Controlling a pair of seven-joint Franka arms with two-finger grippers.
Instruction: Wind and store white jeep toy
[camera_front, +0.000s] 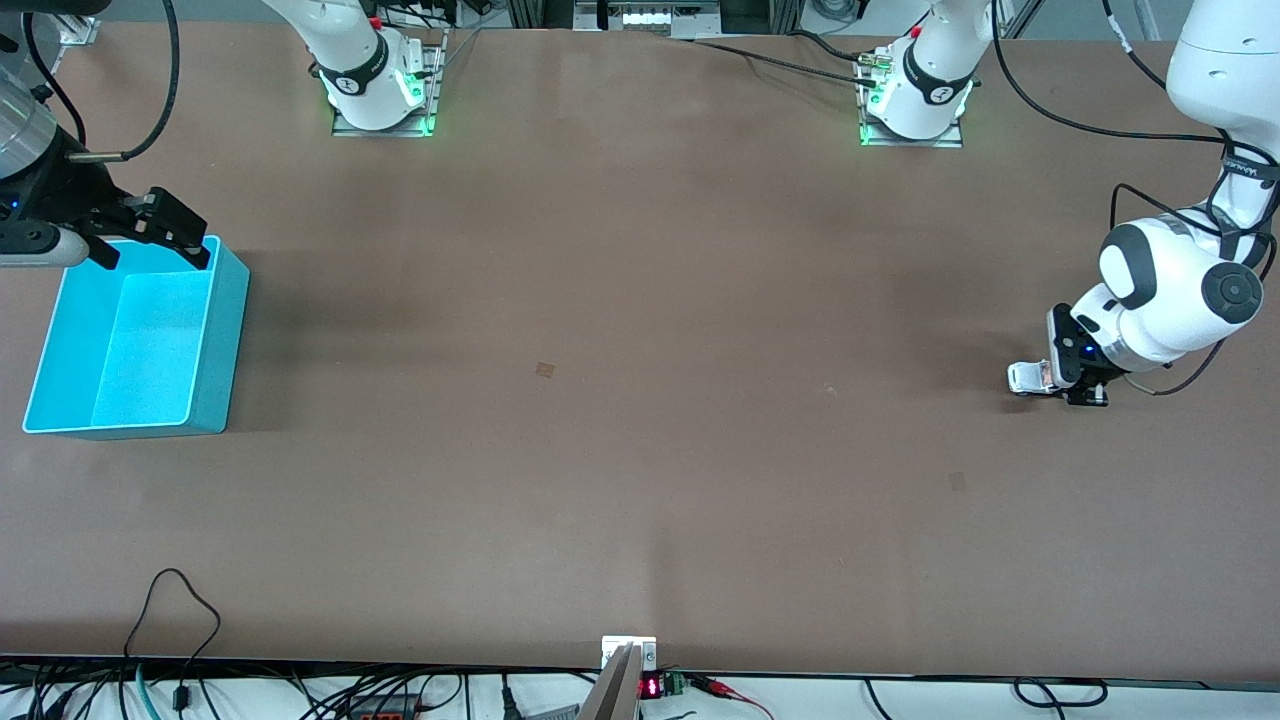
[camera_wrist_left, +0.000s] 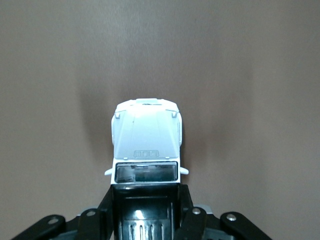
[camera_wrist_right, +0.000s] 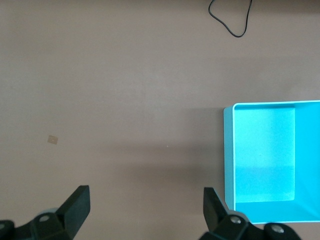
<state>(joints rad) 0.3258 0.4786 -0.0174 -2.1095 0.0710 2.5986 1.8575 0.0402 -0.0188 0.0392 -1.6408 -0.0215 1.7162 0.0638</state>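
Right now the white jeep toy (camera_front: 1028, 377) sits low at the tabletop (camera_front: 640, 400), at the left arm's end, clamped by its black rear between the closed fingers of the left hand (camera_front: 1062, 380). In the left wrist view the left hand's fingers (camera_wrist_left: 107, 210) press on either side of the toy's dark roof section, while the white hood and windshield stick out past the fingertips. So the toy's long axis runs straight out from the hand, nose leading. In the front view that nose points along the tabletop toward the right arm's end, where the turquoise bin (camera_front: 225, 340) stands. Whether the wheels are touching the surface I cannot tell for certain, though the toy looks to be right down at it.

The relation that matters is this line: toy, open stretch of tabletop, then bin, well apart from each other. The bin lies roughly along the direction the hood faces, only slightly farther from the front camera than the toy. Judging from that, a wind-up pull would drag the toy backward along its own axis, away from the bin.

The right hand (camera_front: 160, 240) hangs over the bin's rim at the edge nearest the robot bases, its fingers (camera_wrist_right: 75, 207) spread wide and holding nothing. It appears to be waiting; the left hand is plainly the one at the toy
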